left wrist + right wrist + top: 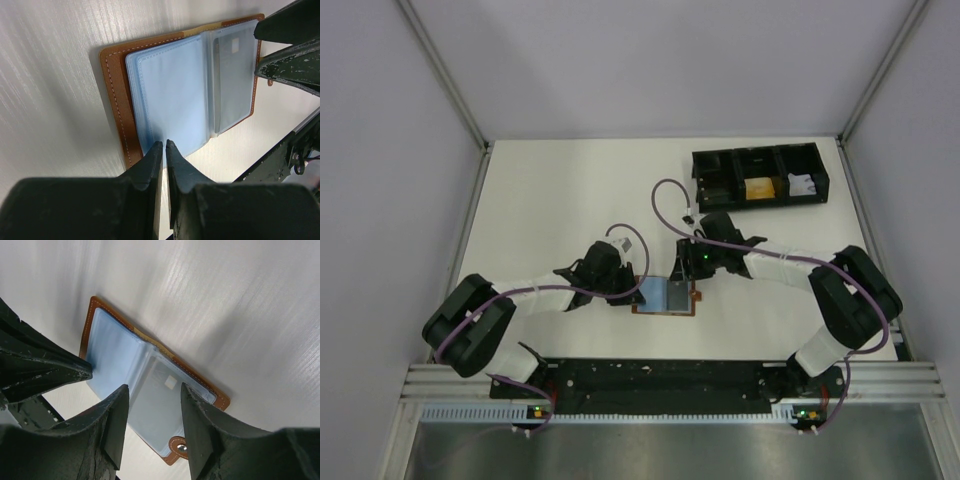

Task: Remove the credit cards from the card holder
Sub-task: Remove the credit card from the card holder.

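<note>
White table (560,200) fills our view, with a black tray (700,178) far at the back. Our brown card holder (670,296) lies open between both arms. We think our left gripper (164,145), nearly pressed together, pinches a blue page edge. Our right gripper (153,388) hangs spread over a card (234,80). Pages look light, floppy and slippery. That card is stiff, so we'd grab its edge.

My right gripper (257,52) hides a bit of the card holder's (170,95) far edge from my left wrist camera; the card (234,50) under its cloudy sleeve (230,107) is too blurred to read.
</note>
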